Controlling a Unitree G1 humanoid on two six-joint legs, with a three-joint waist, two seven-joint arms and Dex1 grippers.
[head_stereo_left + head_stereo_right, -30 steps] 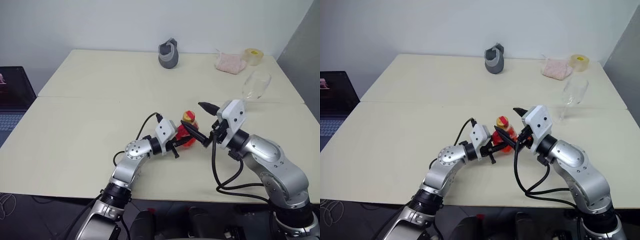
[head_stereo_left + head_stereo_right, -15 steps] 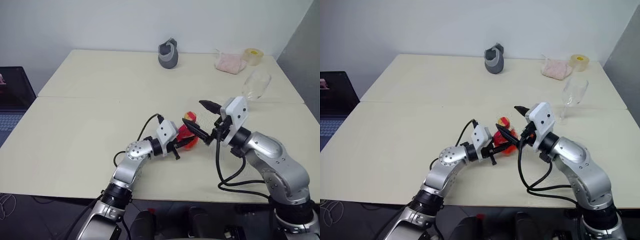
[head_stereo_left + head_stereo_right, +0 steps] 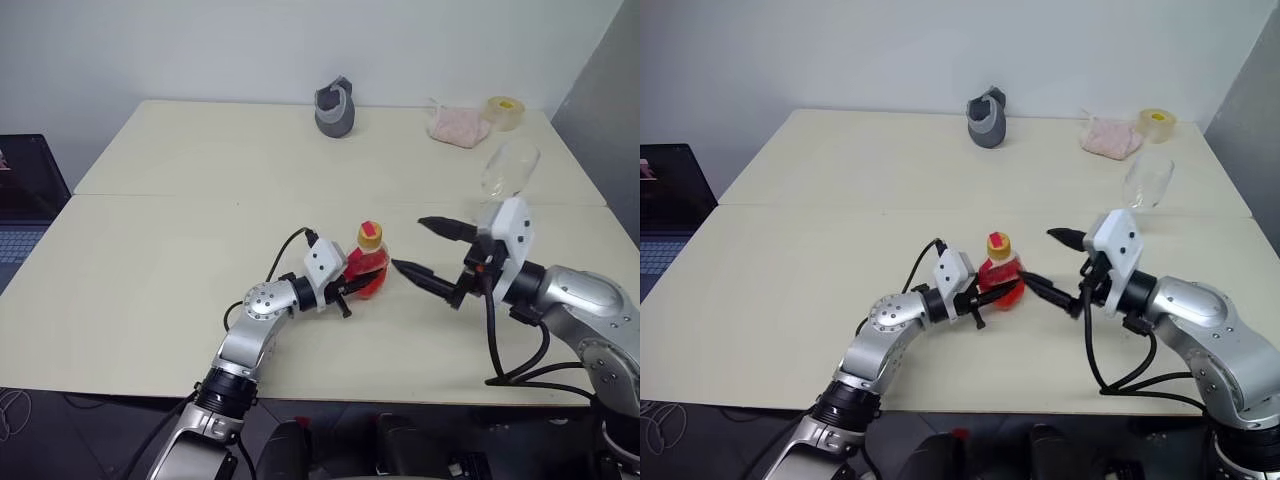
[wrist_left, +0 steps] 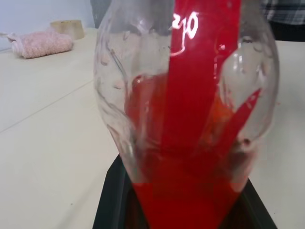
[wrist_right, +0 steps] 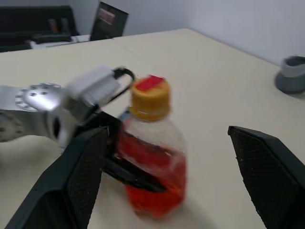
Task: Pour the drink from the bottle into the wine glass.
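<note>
Standing upright, clear bottle (image 3: 368,266), yellow cap, approx. half-full red drink (image 4: 190,191)

left gripper (image 3: 352,285) jaws clamped, right gripper (image 3: 425,250) jaws spread

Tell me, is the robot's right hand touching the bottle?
Apart. In the left eye view, bare table separates the open right hand from the bottle.

Bright, even overhead light, soft shadows on tabletop (image 3: 150,290). Glare streak on bottle (image 4: 190,95) close to my left wrist camera. My right wrist view shows motion blur, my fingers (image 5: 267,167) sharp.
</note>
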